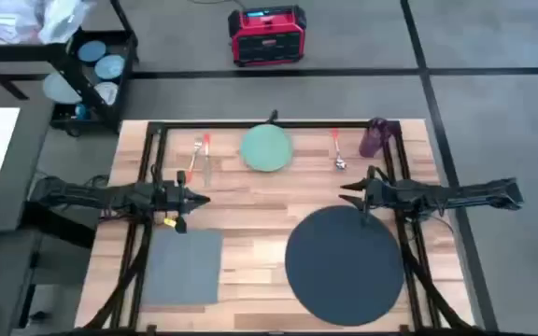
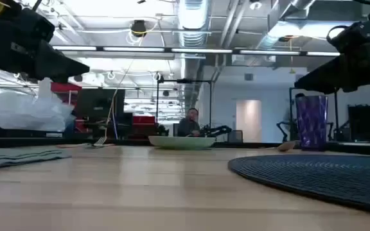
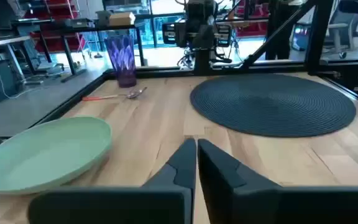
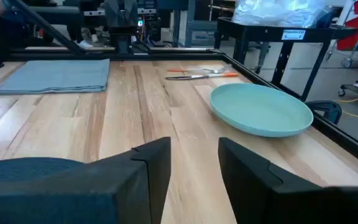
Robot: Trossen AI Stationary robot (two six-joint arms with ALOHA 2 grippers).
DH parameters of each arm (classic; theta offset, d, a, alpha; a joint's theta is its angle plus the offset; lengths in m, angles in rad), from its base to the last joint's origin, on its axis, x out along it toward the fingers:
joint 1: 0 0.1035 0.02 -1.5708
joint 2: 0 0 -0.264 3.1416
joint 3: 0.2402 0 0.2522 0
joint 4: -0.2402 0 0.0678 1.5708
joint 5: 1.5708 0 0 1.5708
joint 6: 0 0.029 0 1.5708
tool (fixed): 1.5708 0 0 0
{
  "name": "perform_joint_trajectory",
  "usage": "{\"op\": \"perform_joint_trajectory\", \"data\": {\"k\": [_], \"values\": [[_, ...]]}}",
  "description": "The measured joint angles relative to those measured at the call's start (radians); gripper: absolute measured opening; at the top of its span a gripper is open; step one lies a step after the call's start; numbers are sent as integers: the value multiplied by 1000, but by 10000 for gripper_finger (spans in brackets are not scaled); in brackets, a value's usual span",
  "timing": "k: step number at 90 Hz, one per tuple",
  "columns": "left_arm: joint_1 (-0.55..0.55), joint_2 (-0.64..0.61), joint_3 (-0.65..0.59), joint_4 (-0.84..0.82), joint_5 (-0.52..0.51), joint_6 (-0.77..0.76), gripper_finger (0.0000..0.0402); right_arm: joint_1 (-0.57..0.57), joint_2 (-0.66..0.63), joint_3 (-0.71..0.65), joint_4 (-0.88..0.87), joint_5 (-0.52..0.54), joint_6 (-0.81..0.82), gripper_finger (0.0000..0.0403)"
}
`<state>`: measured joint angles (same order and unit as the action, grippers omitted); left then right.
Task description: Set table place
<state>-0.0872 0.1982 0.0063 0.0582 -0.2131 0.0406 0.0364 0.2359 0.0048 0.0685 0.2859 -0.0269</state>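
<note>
The dark round mat (image 1: 344, 266) lies on the table's near right, and the grey napkin (image 1: 183, 268) lies flat at the near left. The pale green plate (image 1: 267, 148) sits at the far middle. An orange-handled fork and knife (image 1: 199, 159) lie left of the plate. An orange-handled spoon (image 1: 337, 154) lies right of it, beside the upright purple cup (image 1: 378, 138). My left gripper (image 1: 204, 198) hovers shut above the bare wood, just beyond the napkin. My right gripper (image 1: 346, 194) hovers open over the mat's far edge. Both grippers are empty.
The black frame rail (image 1: 278, 122) runs round the table top. A black cart with blue plates (image 1: 92, 65) stands beyond the far left corner, and a red box (image 1: 267, 35) sits on the floor behind the table. Bare wood (image 1: 250, 243) shows between napkin and mat.
</note>
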Motion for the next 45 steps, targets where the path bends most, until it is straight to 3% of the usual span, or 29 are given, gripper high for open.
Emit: {"op": "perform_joint_trajectory", "data": {"k": [45], "values": [[0, 0, 0, 21, -1, -43, 0, 0, 0, 0, 0, 0, 0, 122]]}}
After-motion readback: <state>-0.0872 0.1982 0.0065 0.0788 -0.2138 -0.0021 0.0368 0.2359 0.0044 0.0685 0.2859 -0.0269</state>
